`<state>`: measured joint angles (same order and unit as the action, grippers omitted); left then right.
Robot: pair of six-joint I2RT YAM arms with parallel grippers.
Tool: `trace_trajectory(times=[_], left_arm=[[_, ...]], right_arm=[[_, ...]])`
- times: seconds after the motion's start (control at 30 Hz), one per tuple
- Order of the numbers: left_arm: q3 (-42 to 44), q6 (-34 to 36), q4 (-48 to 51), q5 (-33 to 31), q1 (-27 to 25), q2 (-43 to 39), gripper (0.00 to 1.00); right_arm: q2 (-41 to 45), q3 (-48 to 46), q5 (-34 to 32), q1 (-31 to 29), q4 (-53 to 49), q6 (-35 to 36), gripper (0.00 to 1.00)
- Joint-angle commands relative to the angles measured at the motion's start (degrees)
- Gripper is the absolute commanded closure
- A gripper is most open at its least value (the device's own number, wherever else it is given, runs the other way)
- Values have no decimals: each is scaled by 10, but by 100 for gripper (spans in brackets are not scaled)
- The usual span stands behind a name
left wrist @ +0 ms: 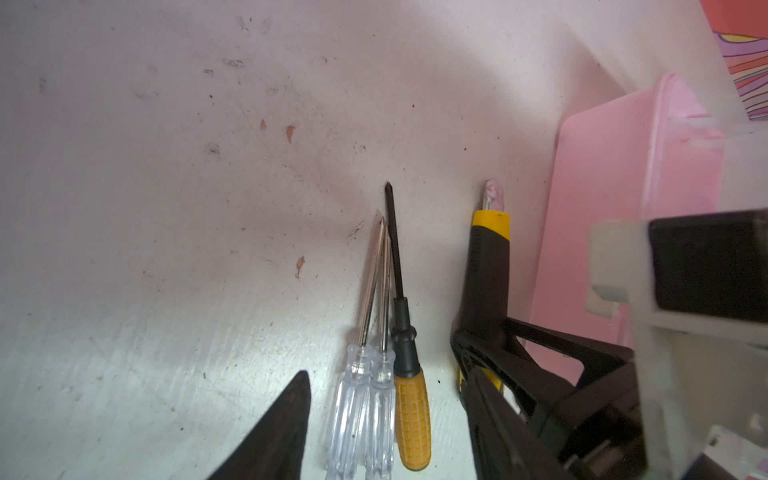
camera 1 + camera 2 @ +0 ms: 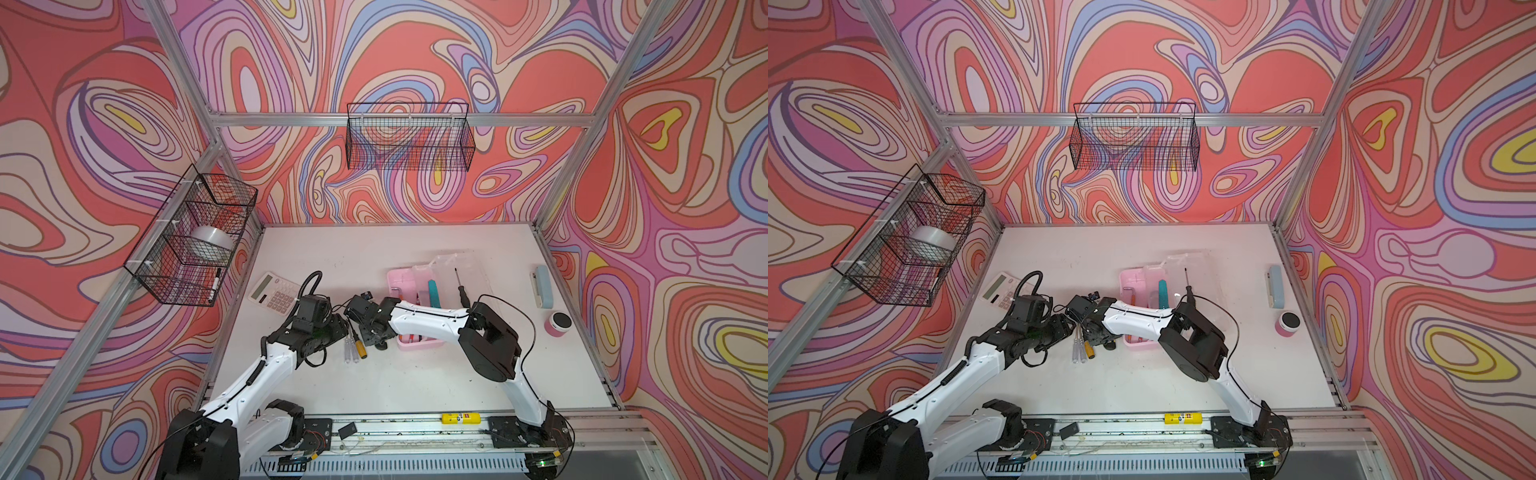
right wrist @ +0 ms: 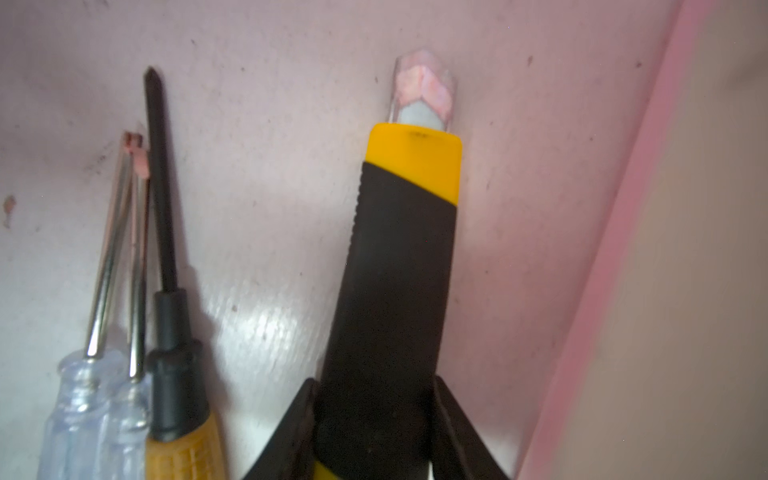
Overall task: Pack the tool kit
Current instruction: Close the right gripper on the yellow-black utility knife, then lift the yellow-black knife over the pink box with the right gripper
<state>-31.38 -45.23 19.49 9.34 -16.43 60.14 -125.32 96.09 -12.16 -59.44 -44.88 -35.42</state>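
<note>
Three screwdrivers (image 1: 386,399) lie side by side on the worktop (image 2: 374,386), two with clear handles and one with a yellow handle. They are near the tool kit (image 2: 398,279), whose pink box sits open toward the worktop's middle right with a teal knife (image 2: 434,293) inside. Between screwdrivers and box lies the yellow-black utility knife (image 3: 395,257), clamped on both sides by the right tool (image 3: 374,386). Over the screwdriver handles the left tool (image 2: 343,328) stands open. One finger (image 1: 282,424) shows on each side of them, not touching.
</note>
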Motion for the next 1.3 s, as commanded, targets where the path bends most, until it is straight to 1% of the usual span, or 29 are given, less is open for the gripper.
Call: trace_trajectory(times=[0.0, 0.13, 0.27, 0.43, 0.5, 0.67, 0.8, 0.9, 1.07, 1.27], left_arm=[[-6, -1, 15, -19, 4, -15, 40], [-16, 6, 27, -32, 4, -18, 40], [-24, 6, 36, -39, 5, -19, 40], [-25, 3, 43, -42, 5, -30, 40], [-26, 3, 47, -43, 5, -35, 40], [-26, 4, 57, -50, 5, -47, 40], [-27, 4, 62, -53, 5, -52, 40], [-25, 2, 63, -53, 6, -59, 40], [-20, 0, 62, -56, 5, -63, 40], [-27, 3, 62, -55, 5, -52, 40]], right_arm=[[57, -13, 9, -7, -13, 9, 71], [101, -44, 61, -13, 5, 20, 72], [126, -55, 110, -24, 13, 29, 73], [151, -53, 144, -38, 21, 28, 73], [167, -54, 136, -38, 17, 27, 73], [212, -49, 71, -27, -20, 41, 72], [235, -64, 32, 5, -53, 51, 72], [275, -88, -10, 44, -76, 59, 73], [324, -146, -13, 123, -61, 75, 74], [321, -178, -5, 169, -29, 95, 74]])
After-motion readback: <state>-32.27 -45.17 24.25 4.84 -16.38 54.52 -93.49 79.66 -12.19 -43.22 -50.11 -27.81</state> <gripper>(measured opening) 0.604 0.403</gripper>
